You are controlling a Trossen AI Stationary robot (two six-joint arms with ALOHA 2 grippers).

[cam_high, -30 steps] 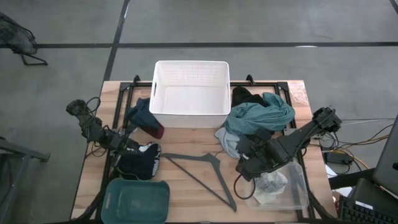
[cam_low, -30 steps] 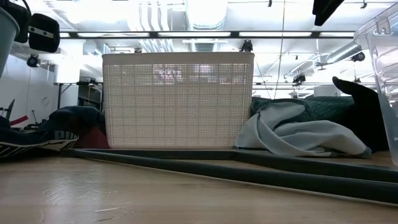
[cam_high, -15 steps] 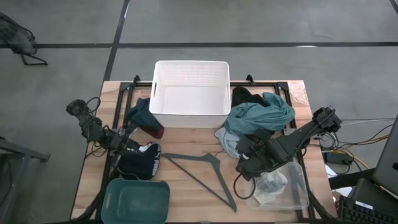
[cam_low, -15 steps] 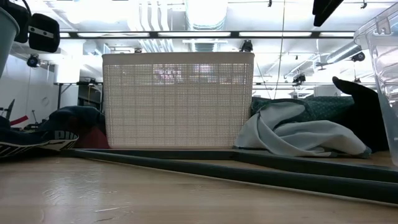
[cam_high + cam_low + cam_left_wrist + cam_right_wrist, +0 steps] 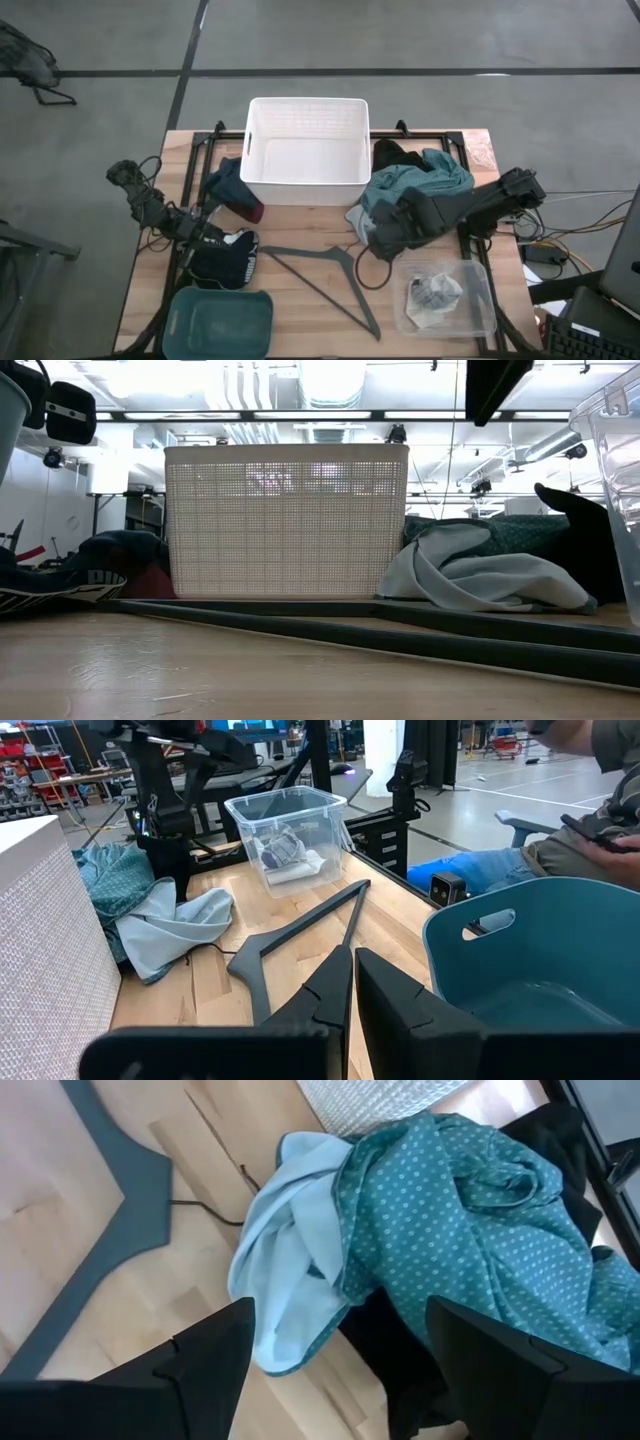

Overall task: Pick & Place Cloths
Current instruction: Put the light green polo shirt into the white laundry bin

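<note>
A heap of cloths lies right of the white basket (image 5: pixel 307 150): a teal dotted cloth (image 5: pixel 425 180), a black one (image 5: pixel 392 153) and a pale-blue one (image 5: pixel 285 1280) at its near edge. My right gripper (image 5: pixel 340 1320) hangs open above the pale-blue and teal cloths (image 5: pixel 450 1220), pointing steeply down, touching nothing. A dark navy cloth with white print (image 5: pixel 228 258) lies at the near left. My left gripper (image 5: pixel 352 965) is shut just beside it, holding nothing. Navy and maroon cloth (image 5: pixel 232 190) rests against the basket's left corner.
A clear plastic box (image 5: pixel 478 300) at the near right holds small white and grey pieces (image 5: pixel 432 295). A grey hanger (image 5: pixel 325 275) lies flat on the table's near middle. A teal bin (image 5: pixel 218 322) stands at the near left. A seated person (image 5: pixel 560 840) shows beyond the table.
My right gripper has swung away from above the clear box toward the table's far edge and a little left, and now hangs over the pale-blue and teal cloths. The small pieces stay lying in the box.
</note>
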